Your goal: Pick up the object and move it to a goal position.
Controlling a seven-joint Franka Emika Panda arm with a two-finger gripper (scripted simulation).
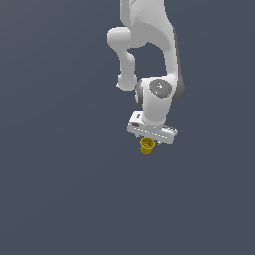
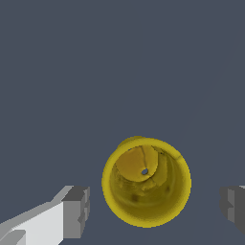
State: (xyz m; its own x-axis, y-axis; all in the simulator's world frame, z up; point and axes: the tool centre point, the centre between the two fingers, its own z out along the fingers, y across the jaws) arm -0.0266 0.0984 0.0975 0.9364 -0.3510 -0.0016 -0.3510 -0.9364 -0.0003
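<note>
The cup is a tiny yellow thing with a round rim and a hollow middle, sitting on the plain slate-grey floor. In the exterior view it shows just below the white gripper, right under the bar of the hand, at about 6 o'clock from the wrist joint. Whether it rests on the floor or hangs a touch above it I cannot tell from here.

Looking down through the wrist view, the cup stands open end up, so you see straight into it: a bright rim, darker mottled walls, and a paler disc at the bottom with a small hole near its middle. It lies between the two grey fingertips, one off at about 8 o'clock from the cup and the other at about 3 o'clock, cut off by the frame edge. Both pads stand clear of the rim with bare floor showing on each side, so the gripper is spread wide and holds nothing.

Above the hand, the white arm rises toward 12 o'clock and runs out of the picture, with a round grey cap on the wrist joint facing us.
</note>
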